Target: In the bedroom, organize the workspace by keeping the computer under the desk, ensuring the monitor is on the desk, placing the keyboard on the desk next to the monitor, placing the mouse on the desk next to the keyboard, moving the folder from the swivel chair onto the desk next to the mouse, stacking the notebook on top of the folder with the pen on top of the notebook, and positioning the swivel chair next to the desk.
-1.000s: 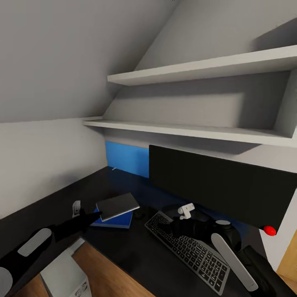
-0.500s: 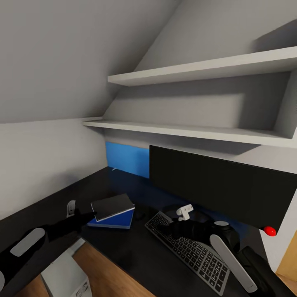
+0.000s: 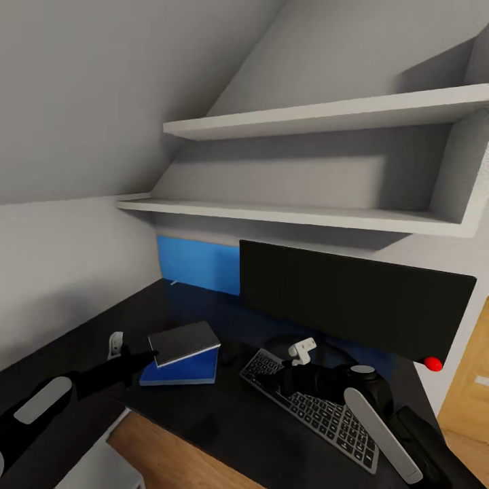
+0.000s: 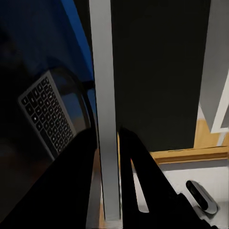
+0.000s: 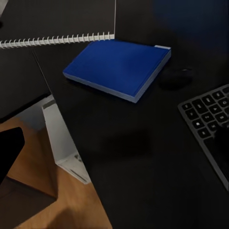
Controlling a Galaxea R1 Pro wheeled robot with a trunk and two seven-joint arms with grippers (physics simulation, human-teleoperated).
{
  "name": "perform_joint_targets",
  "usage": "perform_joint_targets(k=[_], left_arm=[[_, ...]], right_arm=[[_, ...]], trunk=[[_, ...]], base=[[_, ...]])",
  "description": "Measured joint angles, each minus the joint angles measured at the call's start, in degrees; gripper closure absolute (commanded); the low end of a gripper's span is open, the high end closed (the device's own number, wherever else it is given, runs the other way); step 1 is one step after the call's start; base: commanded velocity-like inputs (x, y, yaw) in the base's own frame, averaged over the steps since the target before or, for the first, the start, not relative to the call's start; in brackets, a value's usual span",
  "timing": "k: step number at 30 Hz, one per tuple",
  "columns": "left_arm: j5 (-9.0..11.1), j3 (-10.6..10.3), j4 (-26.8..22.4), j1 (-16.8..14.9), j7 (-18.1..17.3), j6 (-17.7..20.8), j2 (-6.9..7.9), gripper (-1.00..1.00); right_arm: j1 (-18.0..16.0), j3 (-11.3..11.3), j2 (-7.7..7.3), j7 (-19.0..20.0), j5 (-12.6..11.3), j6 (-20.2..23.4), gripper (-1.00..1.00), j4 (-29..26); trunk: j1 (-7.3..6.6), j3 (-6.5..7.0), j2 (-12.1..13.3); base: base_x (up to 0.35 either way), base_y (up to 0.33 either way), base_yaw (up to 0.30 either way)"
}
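left tool [image 3: 139,358] clamping notebook [image 3: 183,341] edge, notebook tilted over folder [image 3: 182,369], right tool's state unclear

The desk [image 3: 204,414] top is glossy black, mirroring blue from the smooth back panel [image 3: 197,263]. The monitor [image 3: 353,302] screen looks matt black. The folder [image 5: 119,67] has a smooth blue cover; the notebook [image 3: 183,341] is dull grey with a white wire spiral. The keyboard [image 3: 309,407] seems matt dark plastic. At lower left of the head view, the floor [image 3: 170,462] shows warm wood.
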Motion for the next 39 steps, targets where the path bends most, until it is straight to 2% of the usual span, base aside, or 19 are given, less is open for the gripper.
perform_joint_targets(k=[18,25,26,29,32,36,39], left_arm=[[-1.6,-0.2,0.0,0.3,0.0,-0.3,0.10,1.00],[-9.2,0.1,-0.1,0.3,-0.8,-0.1,0.49,1.00],[-11.0,0.1,-0.1,0.3,-1.4,-0.1,0.77,1.00],[-13.0,0.2,-0.2,0.1,-2.7,0.3,1.56,1.00],[-15.8,0.0,-0.1,0.0,-6.3,0.7,3.42,1.00],[-18.5,0.2,0.2,0.1,-9.6,0.9,4.59,1.00],[-19.6,0.3,2.3,0.0,-11.0,0.8,4.97,1.00]], right_arm=[[0.0,0.0,0.04,-0.1,0.0,0.0,-1.00,0.0],[0.0,0.0,0.07,-0.1,0.0,0.0,-1.00,0.0],[0.0,0.0,0.08,-0.1,0.0,0.0,-1.00,0.0],[0.0,0.0,0.08,-0.1,0.0,0.0,-1.00,0.0],[0.0,0.1,0.08,-0.1,0.0,0.0,-1.00,0.0],[0.0,0.1,0.08,-0.1,0.0,0.0,-1.00,0.0],[0.0,0.1,0.08,-0.1,0.0,0.0,-1.00,0.0]], trunk=[[0.00,0.00,0.0],[0.01,0.00,0.0],[0.01,0.00,0.0],[0.01,0.00,0.0],[0.01,0.00,0.0],[0.01,0.00,0.0],[0.01,0.00,0.0]], base=[[0.158,0.295,-0.284],[0.041,0.057,-0.073],[0.012,0.017,-0.022],[0.008,0.011,-0.014],[0.003,0.004,-0.005],[0.001,0.002,-0.002],[0.000,0.000,0.000]])
